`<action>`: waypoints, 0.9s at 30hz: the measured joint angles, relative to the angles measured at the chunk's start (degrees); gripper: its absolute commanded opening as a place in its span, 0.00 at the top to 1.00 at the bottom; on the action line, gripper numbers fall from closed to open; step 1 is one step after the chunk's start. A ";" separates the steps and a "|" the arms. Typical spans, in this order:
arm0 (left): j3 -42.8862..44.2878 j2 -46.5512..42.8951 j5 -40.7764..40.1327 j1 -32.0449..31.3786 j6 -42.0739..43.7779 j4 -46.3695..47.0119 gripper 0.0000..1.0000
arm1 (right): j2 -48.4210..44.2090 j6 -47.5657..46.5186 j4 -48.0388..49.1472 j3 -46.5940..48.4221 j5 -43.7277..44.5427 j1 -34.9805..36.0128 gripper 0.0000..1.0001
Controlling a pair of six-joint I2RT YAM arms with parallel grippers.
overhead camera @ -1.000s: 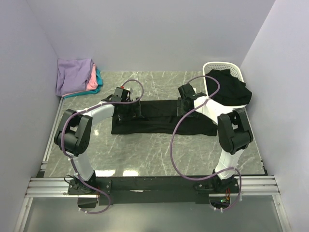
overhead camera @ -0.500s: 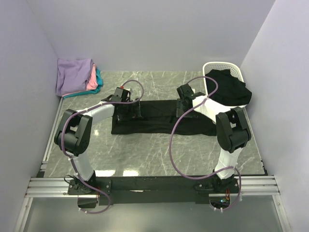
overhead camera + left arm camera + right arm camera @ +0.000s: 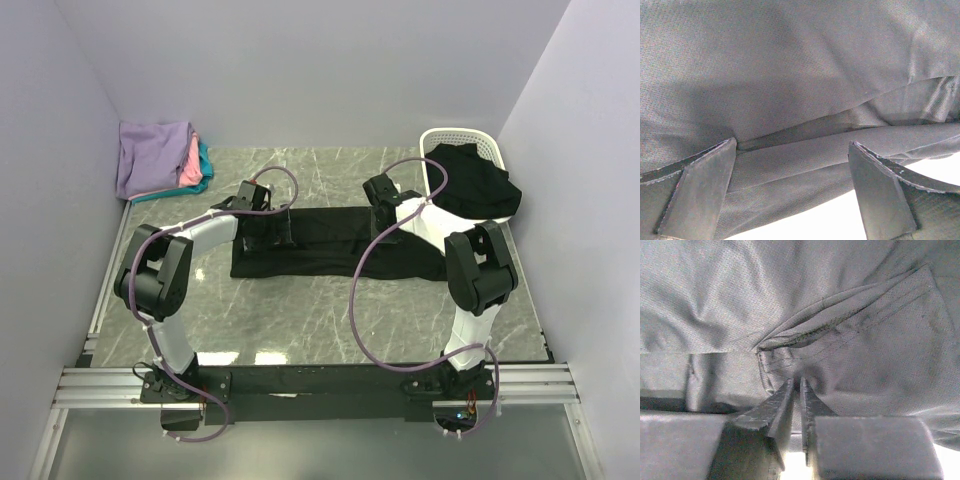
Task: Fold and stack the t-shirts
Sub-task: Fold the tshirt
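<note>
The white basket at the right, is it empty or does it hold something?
Not empty: black cloth fills the white basket and spills over its near rim.

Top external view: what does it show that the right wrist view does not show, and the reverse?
Only the top external view shows the folded stack of lavender, pink and teal shirts in the far left corner, and the white basket holding black cloth. Only the right wrist view shows the right gripper up close, its jaws almost together. Both show the black t-shirt spread on the table.
</note>
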 measured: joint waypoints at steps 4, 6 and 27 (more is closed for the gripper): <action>0.00 0.00 -0.02 0.00 0.02 -0.04 0.00 | 0.00 -0.15 0.04 0.42 0.02 0.00 0.91; 0.00 0.00 -0.04 0.00 0.02 -0.11 0.01 | 0.00 -0.09 0.04 0.44 0.02 0.02 0.72; 0.09 0.39 -0.44 0.00 0.04 -0.09 0.01 | 0.22 -0.09 0.02 0.44 -0.68 0.50 0.52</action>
